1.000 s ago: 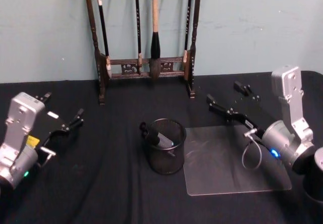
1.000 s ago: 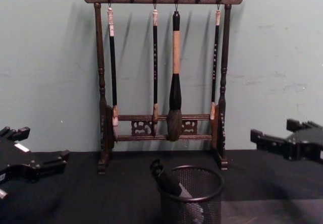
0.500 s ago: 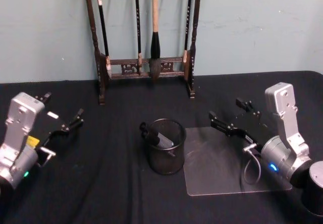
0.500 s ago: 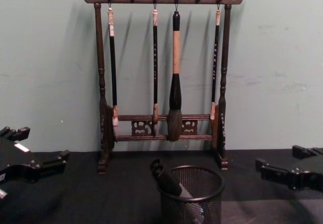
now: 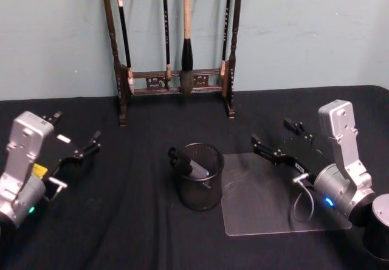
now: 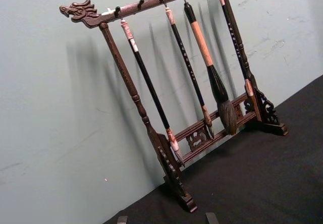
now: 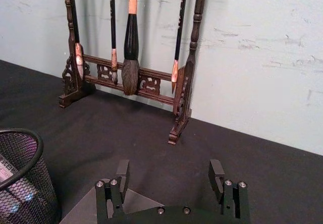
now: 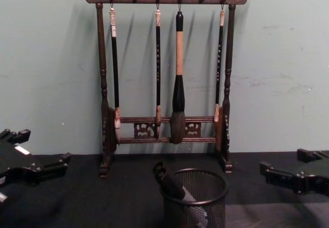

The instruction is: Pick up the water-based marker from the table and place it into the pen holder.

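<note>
My right gripper (image 5: pixel 275 141) hangs low over the far edge of the clear rectangular plastic mat (image 5: pixel 267 212) on the black cloth-covered table (image 5: pixel 140 221), jaws spread wide with nothing between them. My left gripper (image 5: pixel 76 137) sits out on the left side of the table, well apart from the work, jaws likewise apart and empty.

Just left of the mat stands the small round black wire-mesh pen holder (image 5: pixel 199 176). The dark-capped, pale-barrelled water-based marker (image 5: pixel 189 164) is already inside it, leaning with its cap poking over the left rim. Chest view agrees: cap above the rim, barrel down inside the mesh.

My read: placement looks done. If I had to re-grip it, the marker should be light, rigid, smooth plastic, so a bit slippery. I'd pinch across the barrel just below the cap, the only part standing clear of the rim, with moderate force. The holder looks light too and could tip or slide if I drag sideways, so lift along the marker's lean.

Farthest back, against the pale wall, is the tall dark wooden rack of hanging calligraphy brushes (image 5: pixel 176 45), clear of both arms.
</note>
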Controlling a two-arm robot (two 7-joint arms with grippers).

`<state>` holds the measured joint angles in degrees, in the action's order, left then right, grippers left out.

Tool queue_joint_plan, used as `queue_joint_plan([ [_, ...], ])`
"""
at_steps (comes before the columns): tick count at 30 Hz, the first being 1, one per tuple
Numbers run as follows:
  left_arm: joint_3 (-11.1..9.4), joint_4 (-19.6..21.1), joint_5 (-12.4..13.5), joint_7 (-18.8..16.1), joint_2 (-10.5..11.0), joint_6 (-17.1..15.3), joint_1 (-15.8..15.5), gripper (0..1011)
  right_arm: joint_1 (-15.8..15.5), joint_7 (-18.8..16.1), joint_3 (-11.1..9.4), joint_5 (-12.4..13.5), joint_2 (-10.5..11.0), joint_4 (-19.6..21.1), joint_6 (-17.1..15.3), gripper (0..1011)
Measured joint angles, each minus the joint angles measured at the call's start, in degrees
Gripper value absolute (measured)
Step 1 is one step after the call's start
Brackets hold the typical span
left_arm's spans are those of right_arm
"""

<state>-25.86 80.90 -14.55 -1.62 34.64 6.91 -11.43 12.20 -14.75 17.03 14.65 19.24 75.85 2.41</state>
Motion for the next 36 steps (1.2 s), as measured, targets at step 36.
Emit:
queue_joint_plan([
  [36, 0.00, 0.00, 0.00, 0.00, 0.00, 0.00, 0.00, 1001, 0.04, -0.01, 0.02, 0.12, 0.05, 0.05, 0.01, 1000],
])
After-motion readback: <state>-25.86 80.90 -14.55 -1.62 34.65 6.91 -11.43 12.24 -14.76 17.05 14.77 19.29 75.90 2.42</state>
